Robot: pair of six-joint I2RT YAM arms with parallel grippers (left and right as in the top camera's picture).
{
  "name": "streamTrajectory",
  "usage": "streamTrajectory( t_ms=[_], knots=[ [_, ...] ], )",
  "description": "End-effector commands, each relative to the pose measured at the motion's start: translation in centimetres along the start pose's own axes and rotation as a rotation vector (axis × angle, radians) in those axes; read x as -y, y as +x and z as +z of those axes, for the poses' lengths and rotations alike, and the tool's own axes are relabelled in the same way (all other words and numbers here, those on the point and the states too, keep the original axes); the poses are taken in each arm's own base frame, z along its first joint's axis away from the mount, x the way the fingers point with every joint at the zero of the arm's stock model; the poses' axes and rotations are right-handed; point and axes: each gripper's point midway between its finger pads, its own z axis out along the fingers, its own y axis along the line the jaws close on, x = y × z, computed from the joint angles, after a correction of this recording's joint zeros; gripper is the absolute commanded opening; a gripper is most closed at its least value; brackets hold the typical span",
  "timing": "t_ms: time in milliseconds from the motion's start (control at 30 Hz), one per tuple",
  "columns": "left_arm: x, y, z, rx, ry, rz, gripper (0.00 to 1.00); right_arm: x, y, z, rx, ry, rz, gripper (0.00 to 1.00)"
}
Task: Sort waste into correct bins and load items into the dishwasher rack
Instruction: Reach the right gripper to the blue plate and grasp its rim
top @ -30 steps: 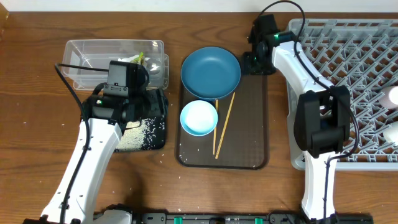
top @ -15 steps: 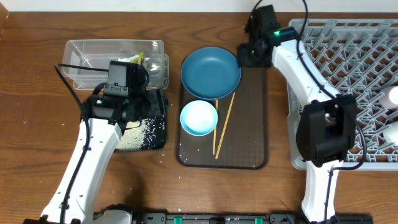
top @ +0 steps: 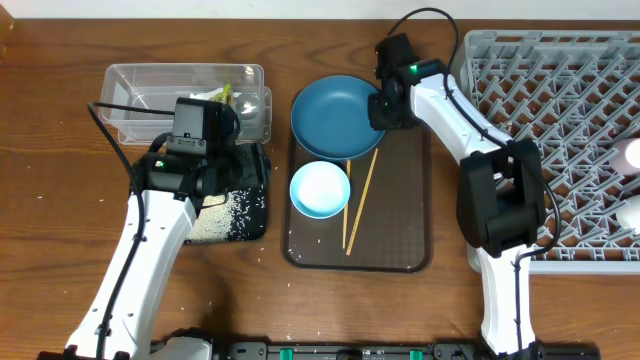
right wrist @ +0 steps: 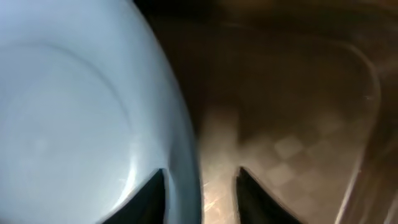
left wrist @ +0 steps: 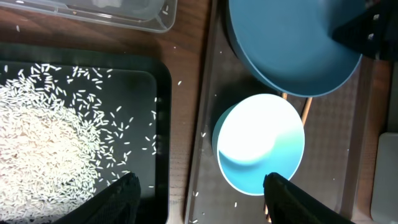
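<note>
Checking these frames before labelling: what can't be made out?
Overhead: wrapper in the clear tub, mostly hidden by the left arm.
Overhead: cups cut off by the right edge.
Right wrist: blurred; whether the right gripper touches the plate rim is unclear.

Overhead: even top light, sharp, only soft faint shadows on the table (top: 60,250). Left wrist: crisp, but the pale bowl (left wrist: 258,146) blows out near white in its upper half. Right wrist: dim and badly out of focus, plate (right wrist: 74,106) rim smeared, patchy glare on the brown tray (right wrist: 292,124)
</note>
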Motion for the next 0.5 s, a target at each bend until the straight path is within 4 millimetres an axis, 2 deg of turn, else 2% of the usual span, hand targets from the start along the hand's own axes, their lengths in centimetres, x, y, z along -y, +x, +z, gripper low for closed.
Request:
streamTrajectory(
  t_ms=[0, 33, 167, 267, 333, 467],
  knots=[
    [-0.2, -0.2, -0.1, 0.007, -0.013, 0.015, 0.67, 1.2, -0.3, -0.1, 0.010, 0.038, 0.035, 0.07],
    [-0.2, -0.2, -0.1, 0.007, -0.013, 0.015, 0.67, 1.4, -0.4, -0.1, 0.010, 0.039, 0.038, 0.01],
    [-0.2, -0.2, -0.1, 0.007, -0.013, 0.015, 0.67, 1.8, -1.0, -0.8, 0.030, 0.036, 0.049, 0.01],
    [-0.2, -0.2, -0.1, 0.007, -0.013, 0.015, 0.67, 2.5, -2.6, -2.9, 0.085, 0.029, 0.046, 0.01],
    [-0.2, -0.2, -0.1, 0.007, -0.013, 0.015, 0.67, 3.4, -4.3, -5.6, 0.149, 0.025, 0.038, 0.01],
    [-0.2, -0.2, -0.1, 0.007, -0.013, 0.015, 0.67, 6.5, -7.6, -12.5, 0.308, 0.043, 0.024, 0.01]
  ],
)
